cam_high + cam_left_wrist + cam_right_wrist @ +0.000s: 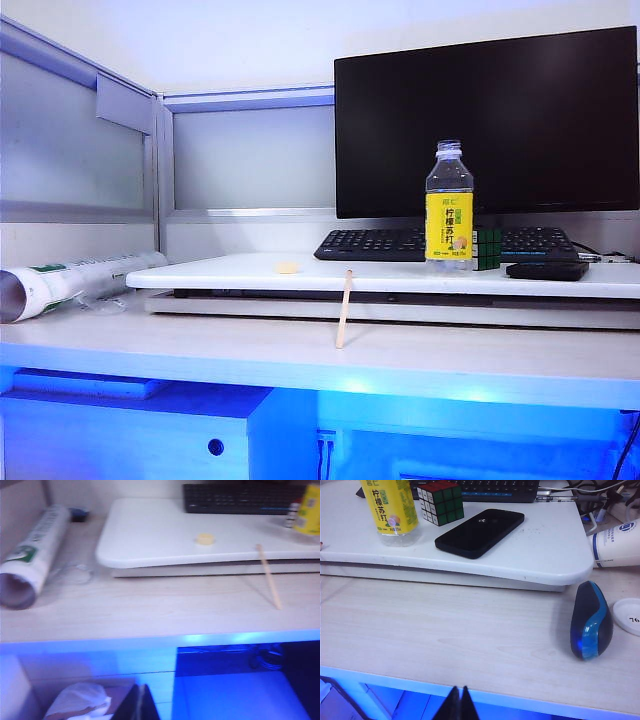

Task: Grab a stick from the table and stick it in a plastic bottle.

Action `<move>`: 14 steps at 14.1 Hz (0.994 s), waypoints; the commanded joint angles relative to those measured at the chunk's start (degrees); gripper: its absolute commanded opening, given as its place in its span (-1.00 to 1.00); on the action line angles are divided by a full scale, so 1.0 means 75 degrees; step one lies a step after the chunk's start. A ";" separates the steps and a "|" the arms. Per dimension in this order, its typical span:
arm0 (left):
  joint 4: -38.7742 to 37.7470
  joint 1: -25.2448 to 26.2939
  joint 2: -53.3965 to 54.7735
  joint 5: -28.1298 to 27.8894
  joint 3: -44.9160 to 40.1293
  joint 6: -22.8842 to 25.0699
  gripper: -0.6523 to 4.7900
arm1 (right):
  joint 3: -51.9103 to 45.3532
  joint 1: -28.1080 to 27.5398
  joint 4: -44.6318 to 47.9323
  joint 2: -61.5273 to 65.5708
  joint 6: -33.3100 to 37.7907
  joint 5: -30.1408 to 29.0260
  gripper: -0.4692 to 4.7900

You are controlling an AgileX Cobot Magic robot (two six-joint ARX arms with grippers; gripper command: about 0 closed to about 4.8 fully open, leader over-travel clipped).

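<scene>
Both grippers sat above the table top. Left gripper (140, 702) appeared clenched and empty, though blur left this uncertain; right gripper (459, 703) was clenched, holding nothing. Stick (344, 309) leaned against the raised board's (250, 272) front edge, foot on the table, at about 8 o'clock from the bottle (449, 206) in the exterior view. Risk: a closed or off-centre approach could knock the leaning stick flat. The bottle's narrow neck allowed little alignment error, and a push could tip it.
</scene>
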 commanded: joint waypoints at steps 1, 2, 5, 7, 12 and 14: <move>-0.0003 0.0006 0.0003 0.1177 0.0015 -0.0032 -0.78 | 0.0073 -0.0003 0.0312 0.0009 0.0219 -0.0921 -0.85; 0.0003 0.0006 0.0003 0.1743 0.0015 -0.0332 -0.78 | 0.0350 0.0006 0.0306 0.0029 0.0746 -0.1093 -0.34; 0.0006 0.0006 0.0003 0.2366 0.0017 -0.0519 -0.78 | 0.0845 0.0047 0.0323 0.0152 0.1682 -0.1582 -0.23; 0.0006 0.0003 0.0003 0.2684 0.0017 -0.0694 -0.78 | 0.1119 0.0047 0.0341 0.0510 0.2034 -0.2037 0.11; 0.0006 0.0000 0.0003 0.2734 0.0017 -0.0956 -0.78 | 0.2212 0.0047 0.1166 0.2967 0.3127 -0.3375 0.47; 0.0006 0.0003 0.0003 0.2736 0.0017 -0.1419 -0.78 | 0.3194 0.0047 0.1274 0.4878 0.3436 -0.3893 0.91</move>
